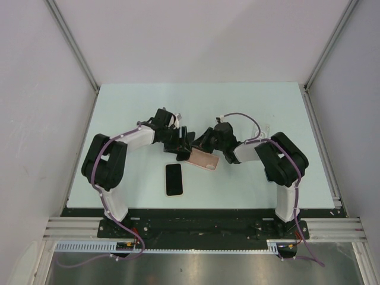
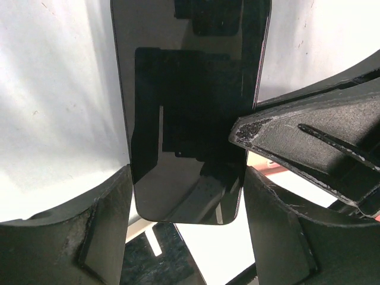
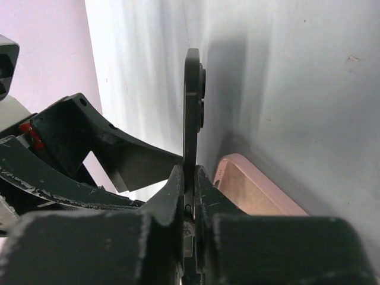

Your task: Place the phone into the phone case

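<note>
A black phone (image 2: 190, 107) stands on edge above the table, between the two arms. My left gripper (image 2: 187, 172) holds it across its width, one finger on each long edge. My right gripper (image 3: 189, 172) is shut on the flat faces of the same phone (image 3: 191, 107), and one of its fingers (image 2: 309, 148) reaches in from the right in the left wrist view. The pink phone case (image 1: 203, 159) lies open side up on the table just below the right gripper (image 1: 199, 142); it also shows beside that gripper's fingers as the pink case (image 3: 261, 190).
A second dark handset with a pale rim (image 1: 174, 179) lies flat on the table in front of the left gripper (image 1: 181, 142). The white table (image 1: 267, 113) is walled in by grey panels at the back and both sides.
</note>
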You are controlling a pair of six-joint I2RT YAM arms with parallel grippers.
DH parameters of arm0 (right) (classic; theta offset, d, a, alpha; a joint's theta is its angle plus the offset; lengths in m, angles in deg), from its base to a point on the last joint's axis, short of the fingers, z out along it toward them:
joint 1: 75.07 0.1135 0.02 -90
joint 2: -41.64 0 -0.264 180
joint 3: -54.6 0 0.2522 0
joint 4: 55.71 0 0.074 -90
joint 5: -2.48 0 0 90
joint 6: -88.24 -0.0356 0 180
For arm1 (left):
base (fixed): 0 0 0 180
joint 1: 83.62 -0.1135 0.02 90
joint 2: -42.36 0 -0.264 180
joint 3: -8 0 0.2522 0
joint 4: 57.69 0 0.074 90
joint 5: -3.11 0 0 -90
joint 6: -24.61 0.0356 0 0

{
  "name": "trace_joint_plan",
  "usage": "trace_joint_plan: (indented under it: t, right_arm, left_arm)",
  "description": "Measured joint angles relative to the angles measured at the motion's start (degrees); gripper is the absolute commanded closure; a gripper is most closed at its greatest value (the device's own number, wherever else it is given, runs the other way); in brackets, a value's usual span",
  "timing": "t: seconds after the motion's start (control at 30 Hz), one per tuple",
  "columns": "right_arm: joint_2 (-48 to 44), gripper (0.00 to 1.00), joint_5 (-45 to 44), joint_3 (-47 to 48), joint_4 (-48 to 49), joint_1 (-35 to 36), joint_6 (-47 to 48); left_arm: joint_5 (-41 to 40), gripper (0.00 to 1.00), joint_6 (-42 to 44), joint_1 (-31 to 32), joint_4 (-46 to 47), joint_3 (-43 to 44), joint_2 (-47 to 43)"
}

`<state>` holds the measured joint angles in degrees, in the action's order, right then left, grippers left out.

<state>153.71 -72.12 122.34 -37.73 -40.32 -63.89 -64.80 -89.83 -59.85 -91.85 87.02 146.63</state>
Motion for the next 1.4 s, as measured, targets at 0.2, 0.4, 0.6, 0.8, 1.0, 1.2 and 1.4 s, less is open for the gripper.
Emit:
trace_joint_plan:
  t: [0.2, 0.4, 0.6, 0.8, 1.0, 1.2, 1.4]
  right_arm:
    - [-0.3, 1.0, 0.6, 0.1, -1.4, -0.8, 1.1]
    - [-3.4, 1.0, 0.9, 0.1, -6.7, -4.2, 4.4]
    - [-10.3, 1.0, 2.7, 0.1, -12.3, -9.7, 9.9]
    - [-21.6, 1.0, 1.7, 0.0, -22.9, -13.7, 16.9]
    - [-38.6, 1.0, -0.6, -4.5, -32.2, -17.4, 21.5]
    - [-53.4, 1.0, -3.0, -10.5, -40.9, -22.6, 23.6]
    - [-63.1, 1.0, -2.7, -12.3, -49.2, -27.0, 25.2]
  left_arm:
    - [0.3, 0.16, -0.5, 0.0, -0.1, 0.0, -0.3]
    - [0.9, 0.13, 0.9, 0.3, -3.2, 1.9, -4.6]
    - [-0.5, 0.17, 8.0, 0.5, -7.7, 8.5, -7.7]
    - [-3.1, 0.27, 16.6, 0.7, -10.9, 14.8, -6.4]
    - [-3.0, 0.27, 29.1, 3.2, -11.1, 20.7, 0.4]
    - [-3.7, 0.32, 38.4, 8.2, -12.3, 27.0, 9.0]
    - [-4.5, 0.37, 45.8, 12.1, -12.3, 29.7, 13.5]
